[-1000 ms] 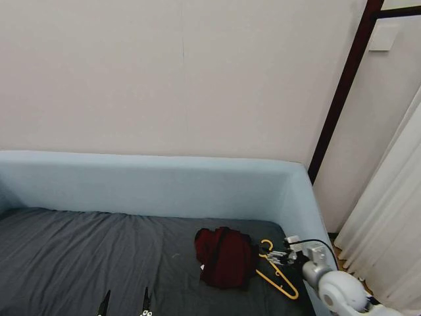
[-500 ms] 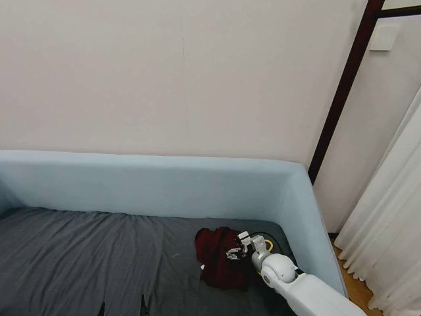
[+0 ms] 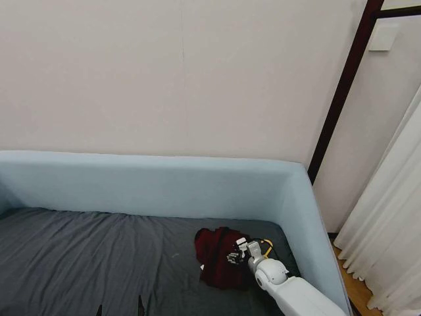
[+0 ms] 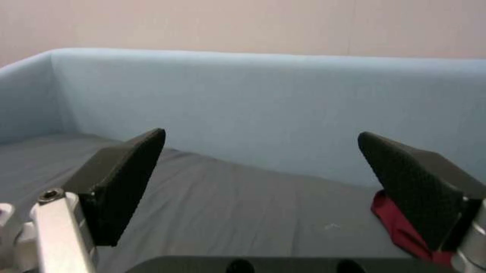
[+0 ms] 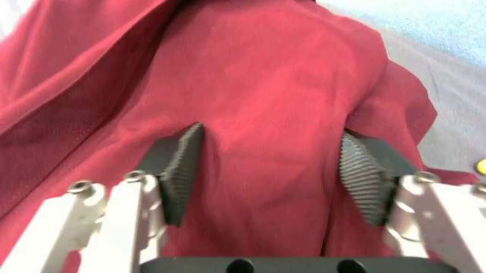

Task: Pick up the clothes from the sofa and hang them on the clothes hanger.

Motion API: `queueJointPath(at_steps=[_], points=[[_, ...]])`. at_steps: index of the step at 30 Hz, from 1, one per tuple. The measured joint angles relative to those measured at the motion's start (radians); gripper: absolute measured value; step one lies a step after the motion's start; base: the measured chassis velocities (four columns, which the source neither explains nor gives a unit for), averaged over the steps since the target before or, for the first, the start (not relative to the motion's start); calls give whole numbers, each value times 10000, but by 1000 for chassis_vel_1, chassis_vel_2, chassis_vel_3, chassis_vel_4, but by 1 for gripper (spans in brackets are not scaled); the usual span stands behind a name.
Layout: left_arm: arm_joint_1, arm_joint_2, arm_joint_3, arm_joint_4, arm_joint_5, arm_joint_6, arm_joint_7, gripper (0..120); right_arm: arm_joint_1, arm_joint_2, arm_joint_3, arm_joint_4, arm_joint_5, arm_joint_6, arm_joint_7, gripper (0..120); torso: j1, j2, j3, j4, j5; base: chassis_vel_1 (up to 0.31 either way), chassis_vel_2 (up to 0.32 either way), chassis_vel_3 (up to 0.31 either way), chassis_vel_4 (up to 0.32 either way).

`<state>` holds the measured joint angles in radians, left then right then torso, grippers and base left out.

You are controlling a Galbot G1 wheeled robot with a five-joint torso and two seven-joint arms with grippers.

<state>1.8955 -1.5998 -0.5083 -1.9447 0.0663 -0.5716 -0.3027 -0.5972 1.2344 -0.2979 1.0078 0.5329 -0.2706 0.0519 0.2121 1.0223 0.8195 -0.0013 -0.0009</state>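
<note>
The right gripper (image 5: 270, 159) is closing its jaws on the cloth. Its ribbed fingertips (image 5: 184, 156) are pressing into the dark red crumpled cloth garment (image 3: 212, 249), one on either side of a raised fold. This placement is judged to put a ridge of fabric between the pads, so that closing should pinch cloth rather than slide over it.

The garment is lying on the dark grey fabric seat cushion (image 3: 79, 257) of the pale blue upholstered sofa (image 3: 164, 178), near the sofa's right armrest. The yellow plastic clothes hanger (image 3: 266, 244) is lying just beside it, partly behind the right arm.

The garment is bunched, so no collar or hem is showing. Its long axis is appearing to run from the backrest toward the seat front, slightly tilted.

The left gripper (image 4: 262, 139) is hovering over the cushion with its jaws wide apart, well apart from the garment.
</note>
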Motion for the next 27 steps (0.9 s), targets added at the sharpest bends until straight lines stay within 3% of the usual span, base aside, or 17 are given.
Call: queueJointPath(at_steps=[7, 15, 20, 27], points=[[-81, 79, -188, -41, -243, 9, -8, 100, -78, 27, 163, -108, -334, 233, -10, 34, 0, 0, 0, 0, 1, 0, 0, 0, 0], [-144, 63, 15, 157, -156, 6, -27, 100, -336, -527, 41, 908, -670, 356, 85, 4, -1, 0, 1, 1, 2, 0, 0, 0, 0], [-284, 140, 30, 284, -127, 26, -101, 100, -534, -1029, -26, 1917, -1518, 862, 223, 0, -1, 0, 0, -1, 1, 0, 0, 0, 0], [-377, 305, 32, 291, -240, 61, -100, 100, -560, -1708, -127, 3247, -620, 715, 422, 0, -2, 0, 0, -3, 2, 0, 0, 0, 0]])
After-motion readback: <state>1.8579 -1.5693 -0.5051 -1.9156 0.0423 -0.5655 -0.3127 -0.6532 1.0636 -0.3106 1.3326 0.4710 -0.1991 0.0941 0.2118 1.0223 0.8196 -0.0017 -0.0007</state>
